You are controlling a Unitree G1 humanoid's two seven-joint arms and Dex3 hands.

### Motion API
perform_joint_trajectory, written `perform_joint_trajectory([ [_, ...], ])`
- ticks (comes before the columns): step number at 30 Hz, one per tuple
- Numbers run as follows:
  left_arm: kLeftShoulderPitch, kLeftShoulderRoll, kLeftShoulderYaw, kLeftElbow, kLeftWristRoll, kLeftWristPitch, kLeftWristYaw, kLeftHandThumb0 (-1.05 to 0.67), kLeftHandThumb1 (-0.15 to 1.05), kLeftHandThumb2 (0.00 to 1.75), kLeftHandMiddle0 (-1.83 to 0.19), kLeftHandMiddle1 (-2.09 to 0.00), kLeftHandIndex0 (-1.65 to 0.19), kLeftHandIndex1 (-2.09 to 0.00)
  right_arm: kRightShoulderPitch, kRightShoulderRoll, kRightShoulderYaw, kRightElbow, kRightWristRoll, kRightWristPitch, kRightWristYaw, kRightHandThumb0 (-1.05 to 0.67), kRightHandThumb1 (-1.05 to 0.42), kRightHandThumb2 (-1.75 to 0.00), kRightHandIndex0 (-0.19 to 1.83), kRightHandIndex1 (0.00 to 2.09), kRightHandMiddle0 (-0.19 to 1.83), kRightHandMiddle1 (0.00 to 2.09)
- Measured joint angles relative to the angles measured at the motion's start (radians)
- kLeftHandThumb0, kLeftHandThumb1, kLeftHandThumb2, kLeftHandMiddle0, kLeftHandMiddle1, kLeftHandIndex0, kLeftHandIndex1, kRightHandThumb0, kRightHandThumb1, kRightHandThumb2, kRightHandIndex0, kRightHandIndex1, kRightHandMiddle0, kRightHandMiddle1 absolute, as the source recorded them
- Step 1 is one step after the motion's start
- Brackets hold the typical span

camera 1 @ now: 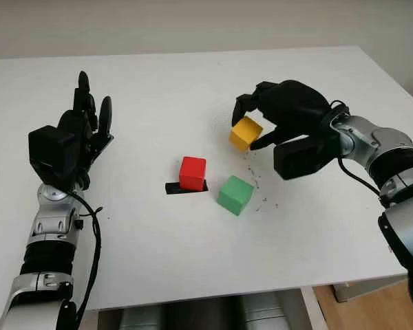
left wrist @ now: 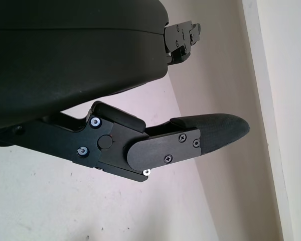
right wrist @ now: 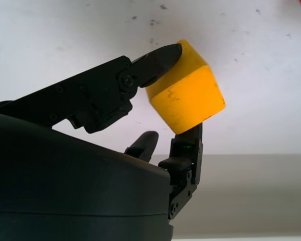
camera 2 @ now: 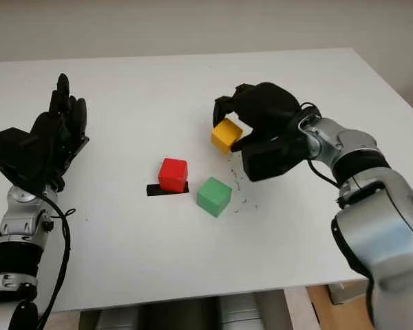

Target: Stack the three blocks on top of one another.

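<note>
Nearest the bench's (camera 1: 193,275) front edge, green block (camera 1: 235,194) and red block (camera 1: 192,172) sit unstacked mid-bench, while the right hand (camera 1: 265,117) clamps the yellow block (camera 1: 245,133) aloft behind them; left hand (camera 1: 79,130), open, hovers near the left edge.

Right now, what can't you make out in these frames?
- Red block base: the block covers most of the black strip beneath.
- Yellow block far faces: head views, right hand covers them.
- Left hand: left wrist view, shell hides the other fingers.
</note>
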State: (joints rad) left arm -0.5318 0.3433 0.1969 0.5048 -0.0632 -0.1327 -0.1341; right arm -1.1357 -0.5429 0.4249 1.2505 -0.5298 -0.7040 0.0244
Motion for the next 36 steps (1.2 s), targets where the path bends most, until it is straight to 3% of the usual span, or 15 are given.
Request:
perform_joint_trajectory([
  [6,0.0,-0.001,0.0,0.001,0.001,0.0,0.0,-0.77,1.05,0.63,0.19,0.0,0.19,0.0,0.044,0.062,-0.151,-0.088,0.205,0.137,0.211,-0.38,-0.93,-0.06,0.25,0.14,0.44,1.33],
  [14,0.0,-0.001,-0.001,0.001,0.006,0.0,0.002,-0.76,1.05,0.65,0.19,0.0,0.19,0.0,0.105,0.136,-0.255,-0.235,0.357,0.324,0.365,-0.45,-0.94,-0.06,0.21,0.08,0.4,1.42],
  [22,0.003,-0.001,-0.001,-0.002,0.009,0.006,0.01,-0.79,1.05,0.62,0.19,0.0,0.19,0.0,0.198,0.243,-0.342,-0.448,0.518,0.644,0.441,-0.43,-0.94,-0.06,0.2,0.06,0.36,1.58],
  [29,0.009,-0.001,-0.001,-0.018,0.012,0.015,0.019,-0.78,1.05,0.62,0.19,0.0,0.19,0.0,0.327,0.319,-0.344,-0.662,0.57,0.807,0.45,-0.39,-0.97,-0.06,0.18,0.05,0.26,1.66],
  [36,0.02,-0.001,-0.001,-0.027,0.022,0.016,0.028,-0.77,1.05,0.63,0.19,0.0,0.19,0.0,0.36,0.322,-0.32,-0.717,0.563,0.898,0.477,-0.39,-0.96,-0.05,0.17,0.04,0.31,1.66],
])
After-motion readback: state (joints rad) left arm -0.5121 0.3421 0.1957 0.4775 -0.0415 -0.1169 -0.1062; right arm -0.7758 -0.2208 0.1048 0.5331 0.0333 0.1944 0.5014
